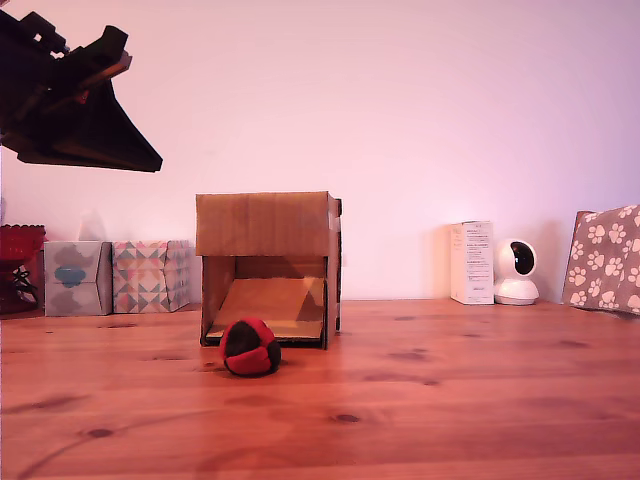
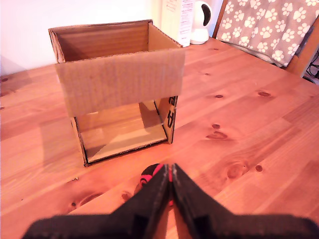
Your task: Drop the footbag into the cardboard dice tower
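The red and black footbag (image 1: 250,347) rests on the wooden table just in front of the cardboard dice tower (image 1: 268,224). The tower's lower front opening shows the sloped ramp, and its top is open in the wrist view. My gripper (image 1: 150,160) hangs high above the table at the exterior view's left, well away from the footbag. In the wrist view the gripper (image 2: 170,169) has its black fingers pressed together with nothing between them. They hide most of the footbag (image 2: 149,176), which lies before the cardboard dice tower (image 2: 119,82).
Two small patterned boxes (image 1: 115,276) and a red object (image 1: 20,245) stand at the back on the exterior view's left. A white carton (image 1: 471,262), a small white camera (image 1: 517,272) and a paw-print cushion (image 1: 606,258) stand at the back right.
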### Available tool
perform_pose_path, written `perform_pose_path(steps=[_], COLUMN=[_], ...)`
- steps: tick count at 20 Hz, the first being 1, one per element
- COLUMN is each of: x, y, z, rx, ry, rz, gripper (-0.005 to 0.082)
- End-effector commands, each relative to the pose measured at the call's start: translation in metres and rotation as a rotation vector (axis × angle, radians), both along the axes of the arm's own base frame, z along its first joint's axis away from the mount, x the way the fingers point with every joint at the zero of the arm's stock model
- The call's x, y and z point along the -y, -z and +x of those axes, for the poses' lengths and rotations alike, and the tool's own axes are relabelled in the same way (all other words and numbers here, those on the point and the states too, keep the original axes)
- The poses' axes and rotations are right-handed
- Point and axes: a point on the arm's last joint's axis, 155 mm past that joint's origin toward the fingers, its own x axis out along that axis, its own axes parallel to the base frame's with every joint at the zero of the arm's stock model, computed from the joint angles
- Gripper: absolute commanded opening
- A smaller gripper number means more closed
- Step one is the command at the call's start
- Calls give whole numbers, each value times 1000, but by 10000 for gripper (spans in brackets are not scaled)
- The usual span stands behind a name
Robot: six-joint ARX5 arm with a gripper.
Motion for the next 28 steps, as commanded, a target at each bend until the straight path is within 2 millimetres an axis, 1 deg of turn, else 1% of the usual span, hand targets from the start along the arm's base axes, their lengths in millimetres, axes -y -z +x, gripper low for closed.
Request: perform_pose_path(steps=[1, 9, 14, 17, 19, 21, 24, 28], x=[3, 3, 2, 6, 12, 16, 29, 36], y=[1, 1, 8, 2, 3, 11, 31, 75], z=[-1, -1, -3, 4, 10, 18, 28, 37], rx=[-1, -1, -1, 28, 42, 43, 27, -64], ry=[11, 11, 24, 22, 28, 28, 42, 49], rz=[-9, -10, 38, 11, 3, 3, 0, 37], gripper=[-24, -24, -24, -24, -24, -24, -24, -24])
